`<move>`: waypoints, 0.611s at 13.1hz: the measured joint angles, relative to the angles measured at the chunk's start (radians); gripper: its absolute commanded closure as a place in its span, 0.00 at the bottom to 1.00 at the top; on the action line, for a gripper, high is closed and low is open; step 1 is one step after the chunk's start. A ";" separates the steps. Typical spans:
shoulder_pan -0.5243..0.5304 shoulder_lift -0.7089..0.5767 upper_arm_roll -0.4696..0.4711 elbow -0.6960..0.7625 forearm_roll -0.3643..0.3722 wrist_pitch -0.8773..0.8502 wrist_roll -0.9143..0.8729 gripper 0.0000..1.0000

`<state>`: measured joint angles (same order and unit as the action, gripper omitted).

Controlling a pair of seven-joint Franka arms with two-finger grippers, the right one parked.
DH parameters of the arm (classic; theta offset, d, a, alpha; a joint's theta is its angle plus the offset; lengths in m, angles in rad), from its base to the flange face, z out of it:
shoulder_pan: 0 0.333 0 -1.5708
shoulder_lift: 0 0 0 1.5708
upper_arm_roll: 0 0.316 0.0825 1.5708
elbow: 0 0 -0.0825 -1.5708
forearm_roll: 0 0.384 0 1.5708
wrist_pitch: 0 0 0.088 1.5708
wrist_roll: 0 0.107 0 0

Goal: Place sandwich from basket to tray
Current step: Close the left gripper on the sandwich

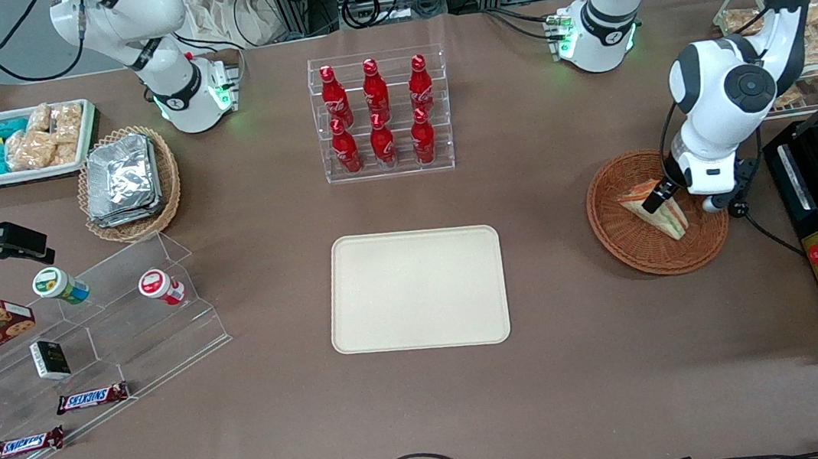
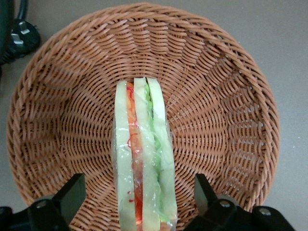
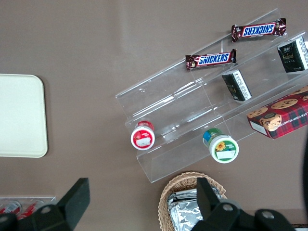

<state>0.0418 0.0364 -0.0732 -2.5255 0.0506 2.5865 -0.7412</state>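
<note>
Gripper [image 2: 137, 202] spread wide over basket [image 2: 57, 120], fingers [image 2: 72, 195] flanking sandwich [image 2: 142, 163] without touching; filling edge up, long axis running lengthwise between them.

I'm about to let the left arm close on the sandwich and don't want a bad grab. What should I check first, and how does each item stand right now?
1. Gripper open: ok, both fingers stand apart in the left wrist view.
2. Fingers straddle the sandwich: ok, one finger on each side, with gaps showing.
3. Sandwich in the basket: ok, it stands on edge, filling layers facing the wrist camera.
4. Gripper low enough to grip: cannot tell; finger depth against the sandwich is unclear.
5. Fingers clear of the wicker wall: ok in the wrist view, no contact visible.
6. Tray free to receive: ok, nothing lies on it.
</note>
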 measured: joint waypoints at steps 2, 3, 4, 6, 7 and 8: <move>0.000 0.019 0.000 -0.016 0.000 0.039 0.000 0.02; 0.000 0.029 0.000 -0.019 0.000 0.052 0.000 0.11; 0.000 0.040 0.000 -0.019 0.000 0.059 0.000 0.26; -0.001 0.050 -0.001 -0.019 0.000 0.065 0.001 0.53; -0.003 0.052 -0.002 -0.019 0.000 0.066 0.006 0.61; -0.006 0.055 -0.002 -0.019 0.000 0.066 0.018 0.73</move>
<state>0.0356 0.0912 -0.0753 -2.5450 0.0507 2.6521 -0.7228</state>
